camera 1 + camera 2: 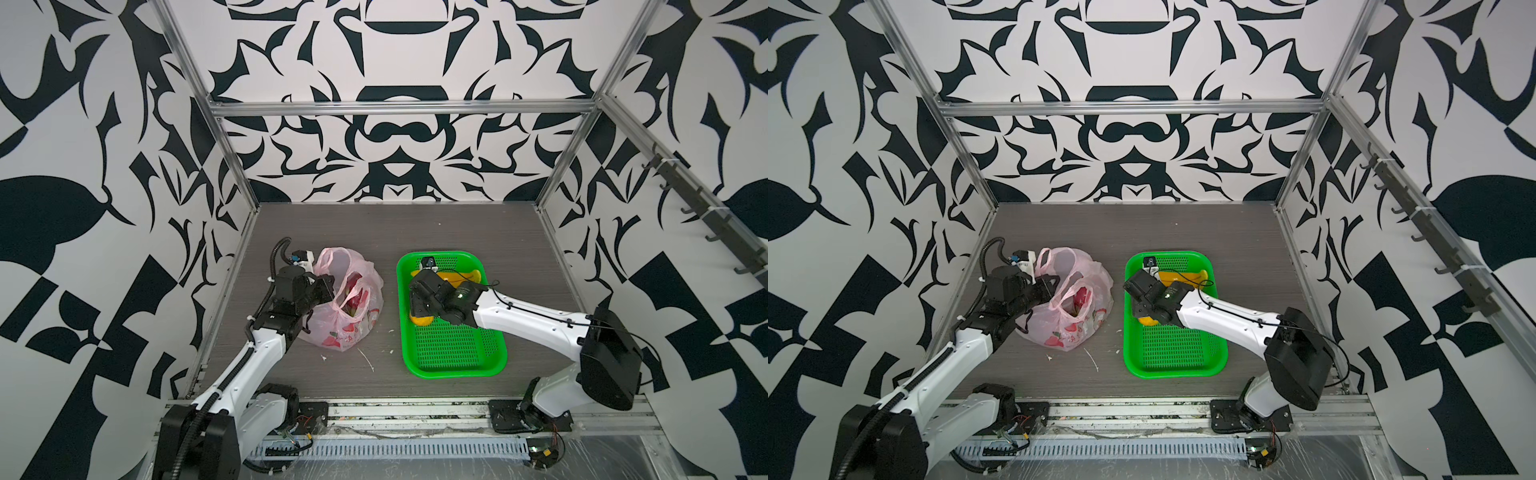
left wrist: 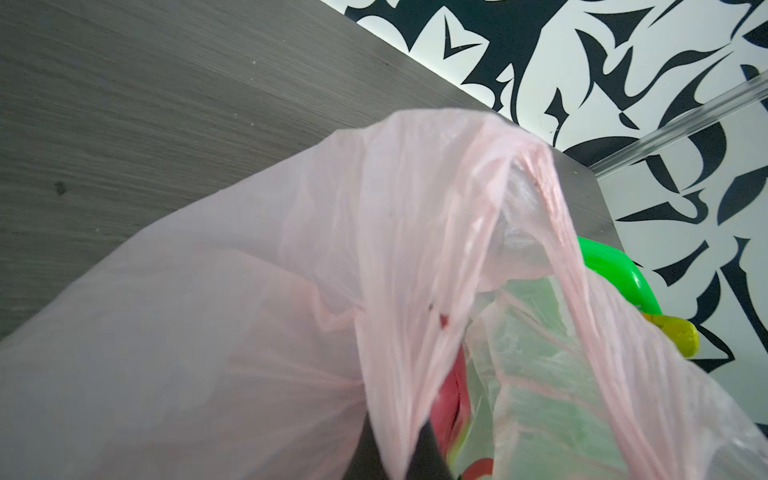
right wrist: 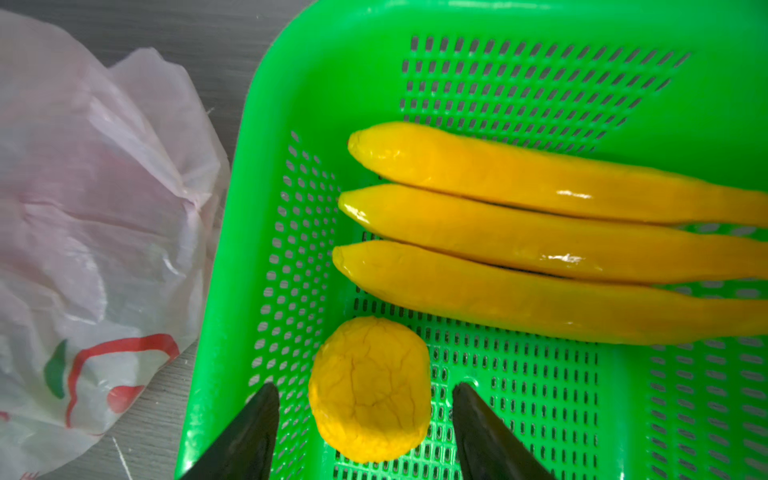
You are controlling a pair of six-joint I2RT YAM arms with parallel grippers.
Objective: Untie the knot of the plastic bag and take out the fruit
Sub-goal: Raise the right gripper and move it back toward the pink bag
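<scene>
**Open plastic bag (image 1: pixel 357 324) lying beside green basket (image 1: pixel 457 353)**

The green basket is sitting right of the plastic bag, holding the bananas (image 3: pixel 540 257) and the citrus (image 3: pixel 370 390). The right gripper (image 3: pixel 365 386) is straddling that citrus, jaws wide with gaps either side. The left gripper (image 1: pixel 323 287) is pinching the bag's pale pink rim, keeping its mouth gaping. A dragon fruit (image 1: pixel 352 297) is showing inside, mostly veiled by film

Thin translucent pink film, crinkled, faint sheen: plastic bag (image 3: pixel 104 199). Bright green moulded plastic, glossy, perforated: basket (image 3: pixel 332 75). Smooth, wet-looking gloss: bananas (image 3: pixel 540 257). Matt, bumpy, finely cracked skin: citrus (image 3: pixel 370 390). Grey wood-grain, matt: table (image 2: pixel 145 104). Brushed metal: frame rails (image 1: pixel 399 108).
</scene>
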